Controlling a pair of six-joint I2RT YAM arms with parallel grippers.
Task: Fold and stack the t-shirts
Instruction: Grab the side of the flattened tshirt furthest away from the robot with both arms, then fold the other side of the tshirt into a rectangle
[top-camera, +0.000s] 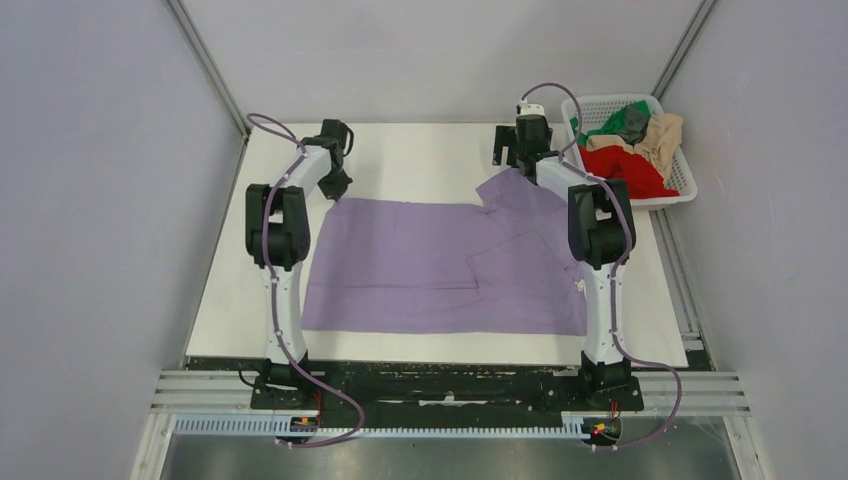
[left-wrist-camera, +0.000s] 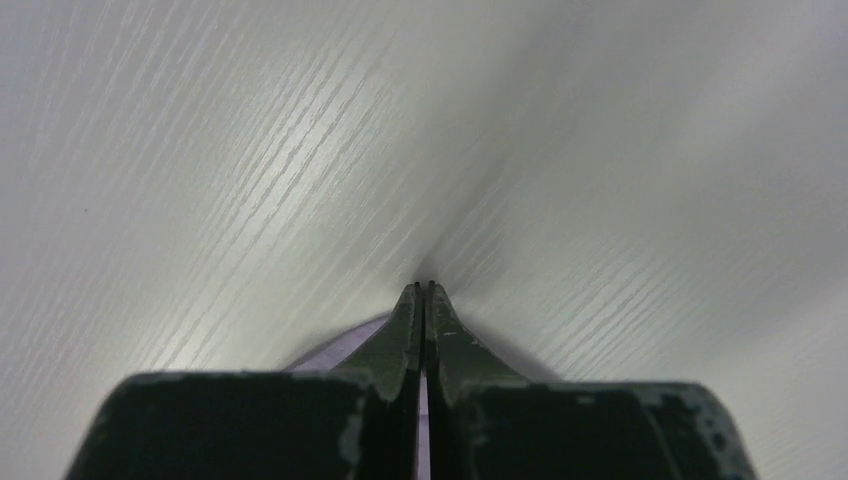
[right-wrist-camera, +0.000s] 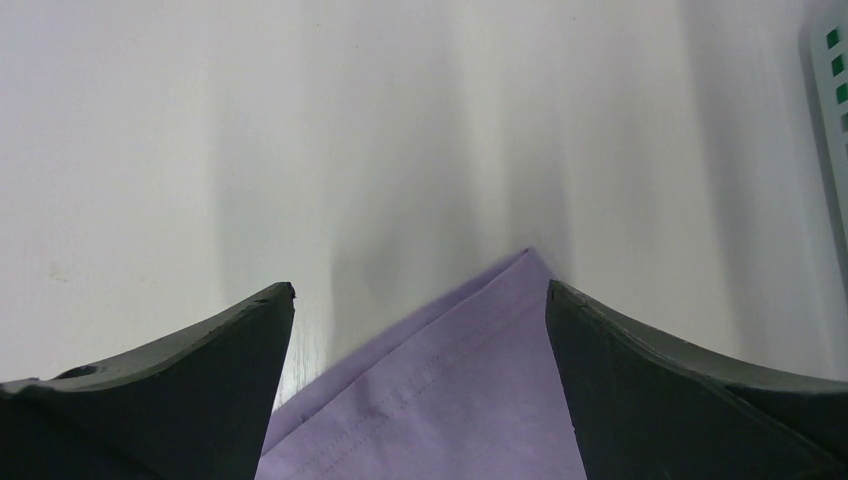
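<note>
A purple t-shirt (top-camera: 430, 265) lies spread flat on the white table (top-camera: 420, 150), with one sleeve folded inward on its right side. My left gripper (top-camera: 336, 188) is at the shirt's far left corner. In the left wrist view the left gripper (left-wrist-camera: 424, 287) is shut, with a sliver of purple fabric (left-wrist-camera: 335, 352) pinched between the fingers. My right gripper (top-camera: 513, 160) is at the shirt's far right corner. In the right wrist view the right gripper (right-wrist-camera: 420, 288) is open, its fingers on either side of the pointed purple corner (right-wrist-camera: 450, 400).
A white basket (top-camera: 662, 201) stands at the back right, holding a red garment (top-camera: 630, 170), a beige one (top-camera: 662, 135) and green and dark ones. Its edge shows in the right wrist view (right-wrist-camera: 835, 90). Grey walls enclose the table.
</note>
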